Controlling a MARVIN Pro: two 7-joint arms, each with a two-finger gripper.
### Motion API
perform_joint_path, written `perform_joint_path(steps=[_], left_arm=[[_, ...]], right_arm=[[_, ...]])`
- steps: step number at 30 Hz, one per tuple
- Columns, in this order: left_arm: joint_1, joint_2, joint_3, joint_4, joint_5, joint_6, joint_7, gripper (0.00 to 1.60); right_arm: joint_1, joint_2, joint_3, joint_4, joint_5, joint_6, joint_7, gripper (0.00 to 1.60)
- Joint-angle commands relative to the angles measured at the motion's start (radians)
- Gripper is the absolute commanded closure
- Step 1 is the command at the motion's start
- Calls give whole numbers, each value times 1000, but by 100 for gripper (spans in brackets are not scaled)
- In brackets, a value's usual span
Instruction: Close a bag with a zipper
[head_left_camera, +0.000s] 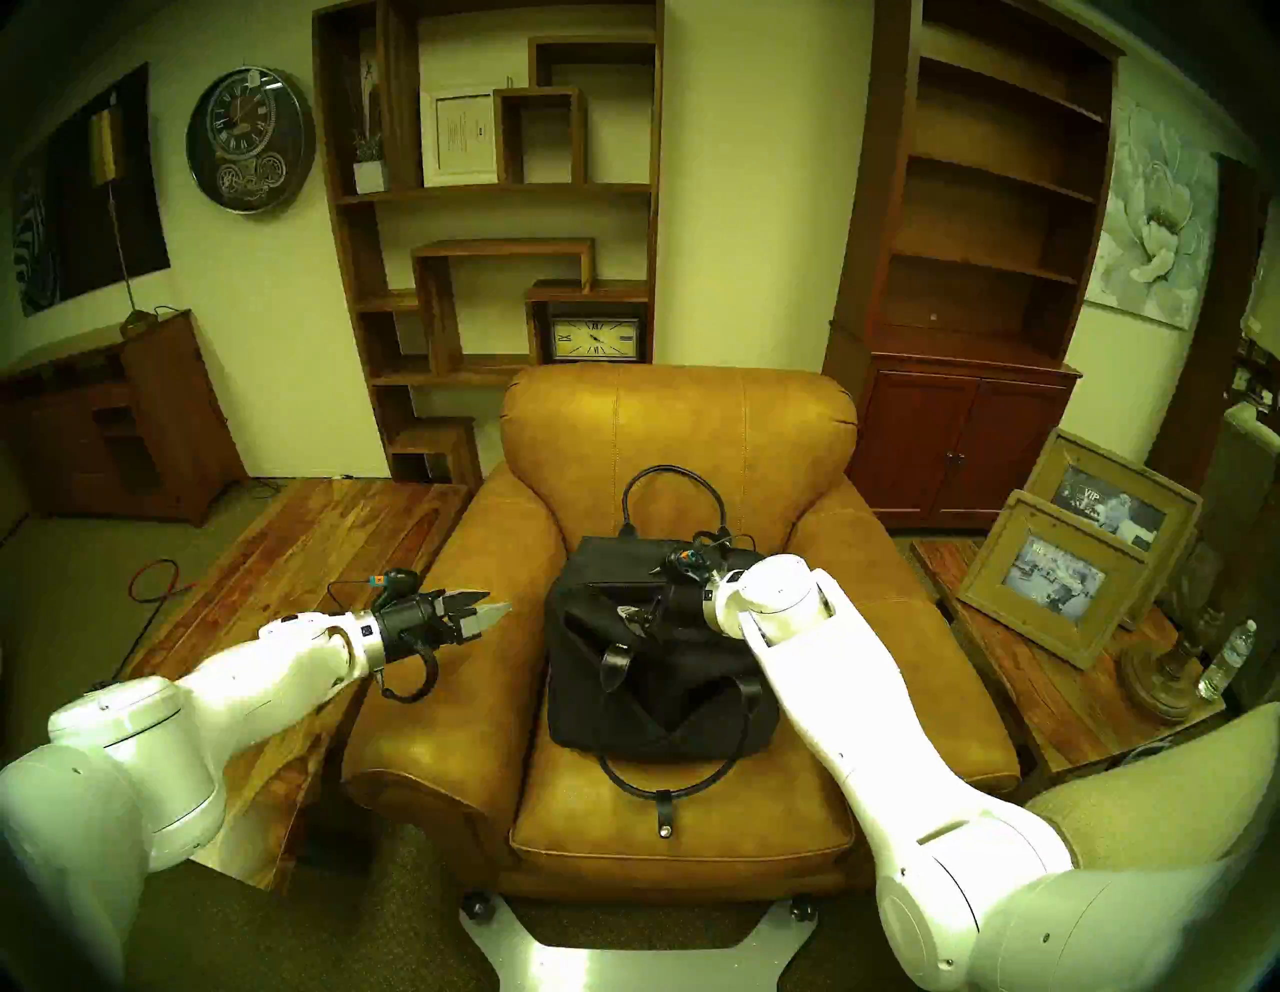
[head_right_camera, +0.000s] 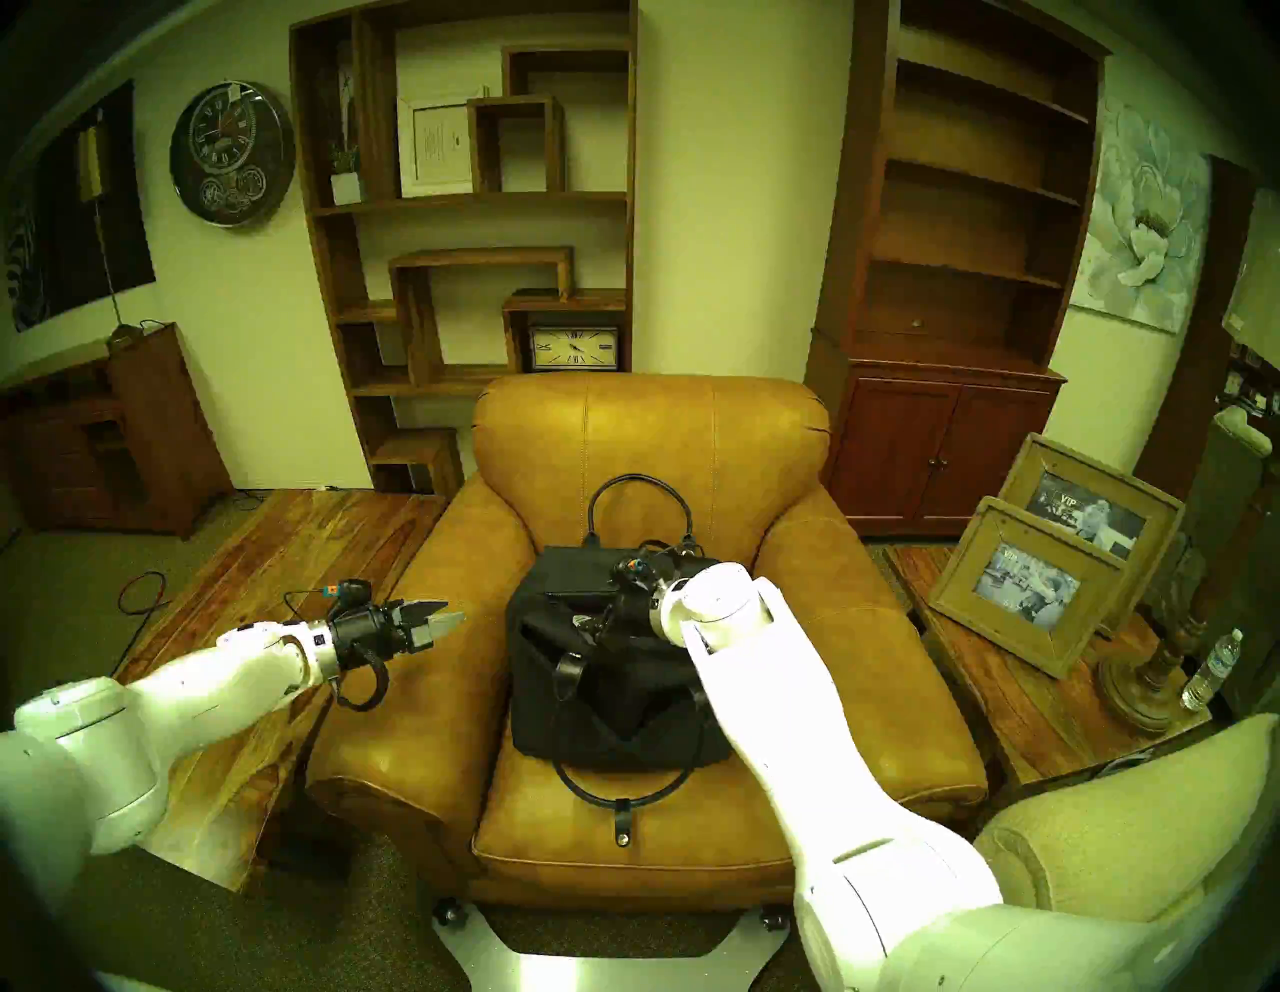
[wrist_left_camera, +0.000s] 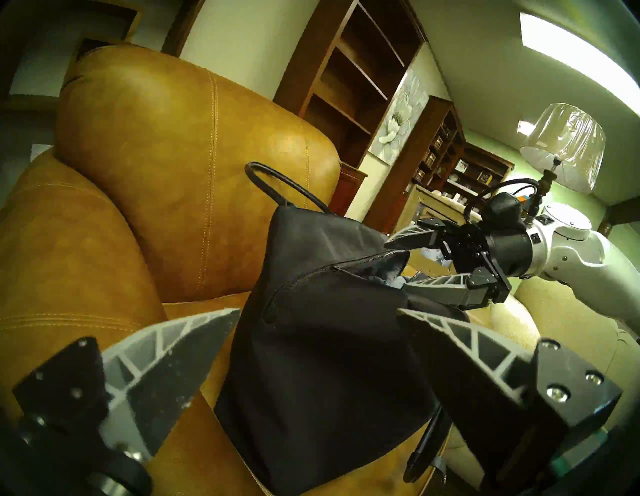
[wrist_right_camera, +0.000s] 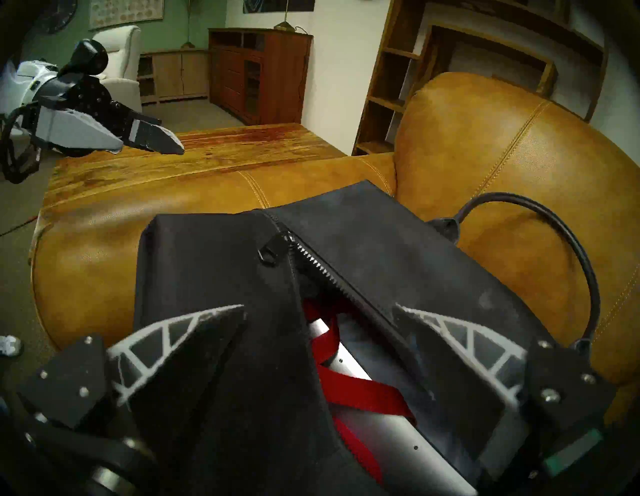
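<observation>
The black fabric bag (head_left_camera: 658, 693) sits on the seat of a tan leather armchair (head_left_camera: 679, 429). One loop handle stands up behind it and the other lies on the seat in front. The zipper (wrist_right_camera: 322, 270) is open along most of the top, with its slider (wrist_right_camera: 273, 251) near the far end. A red strap (wrist_right_camera: 360, 388) and a silvery object show inside. My right gripper (head_left_camera: 634, 613) is open low over the bag's top, a finger on each side of the gap (wrist_right_camera: 320, 308). My left gripper (head_left_camera: 495, 603) is open and empty, above the left armrest, apart from the bag (wrist_left_camera: 329, 346).
A wooden side table (head_left_camera: 298, 554) stands left of the chair. Another on the right (head_left_camera: 1053, 686) holds two picture frames (head_left_camera: 1053, 582), a lamp base and a water bottle (head_left_camera: 1229, 658). A pale cushion (head_left_camera: 1143, 810) lies near my right arm. Bookshelves stand behind.
</observation>
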Motion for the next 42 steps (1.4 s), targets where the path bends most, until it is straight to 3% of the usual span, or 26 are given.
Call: perform_joint_path(steps=[1,13,25,42], left_arm=[[-11,5,-8,-9,-5,-3,-1,0],[-9,9,-9,-17,-6,-3,0,0],[-5,16,-11,-31,-8,-3,4,0],[-1,24,-13,-45,-8,-3,11,0]], right_arm=[[108,-69,-5,52,4,-29,5,0],[217,-112,-22,224,-2,-75,16,0],[325,-131,-40,472,-3,-169,46,0],[425,-154,-96,657,-70,-279,-45,0]])
